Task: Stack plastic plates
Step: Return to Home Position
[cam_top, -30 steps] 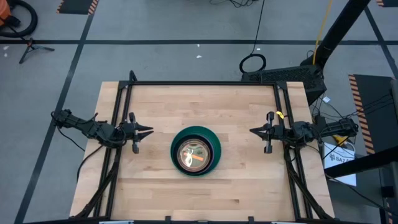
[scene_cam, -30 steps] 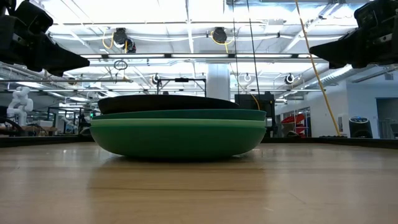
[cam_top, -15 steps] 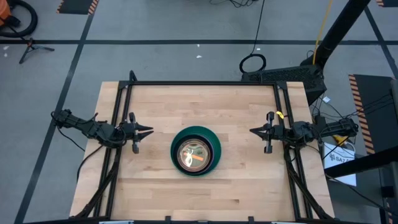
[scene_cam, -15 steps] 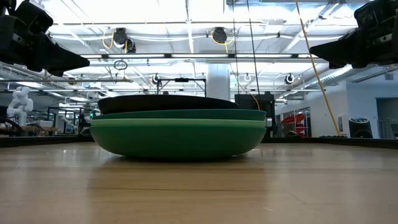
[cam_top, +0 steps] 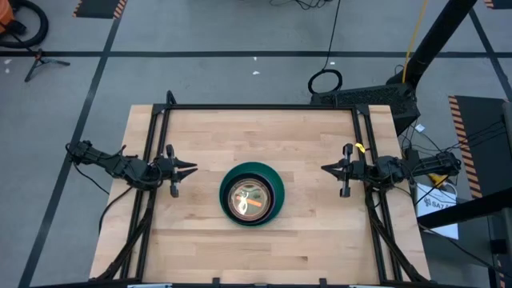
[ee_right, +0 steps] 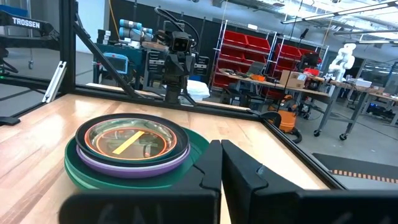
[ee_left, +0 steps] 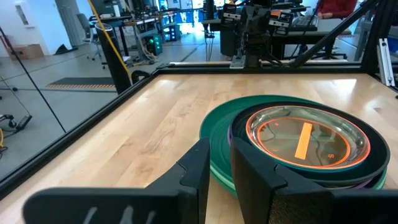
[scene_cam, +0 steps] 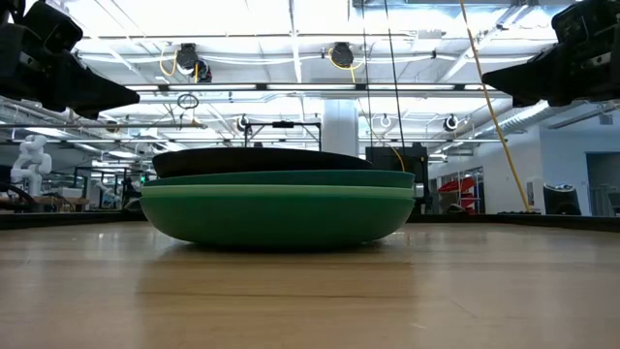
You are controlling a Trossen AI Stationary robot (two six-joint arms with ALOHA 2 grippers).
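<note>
One stack of plastic plates [cam_top: 251, 194] sits roughly at the middle of the table [cam_top: 240, 128], and both arms are parked well apart from it. From table height the order reads clearly: the light green plate [scene_cam: 276, 218] is at the bottom, carrying everything, the dark green plate [scene_cam: 291, 178] is nested in it, and the black plate [scene_cam: 257, 160] is riding above. The right wrist view adds the purple plate [ee_right: 130, 167] peeking out under the black rim, and the clear small ones are on top, with the orange plate [ee_left: 301, 138] glowing as a ring. Biggest below and smallest above looks like the reason the pile sits steady, though the black plate leans a little. The left gripper [cam_top: 192, 168] hovers by the table's left rail, its arm stretched low and flat, nose aimed straight at the stack. The right gripper [cam_top: 324, 169] mirrors it from the right rail, also pointing inward. Each has its fingers drawn together, only a slit between them, carrying nothing. Neither touches a plate. The stacking looks finished, and this symmetrical, tucked-back pose reads as the resting position, leaving the pile undisturbed.
</note>
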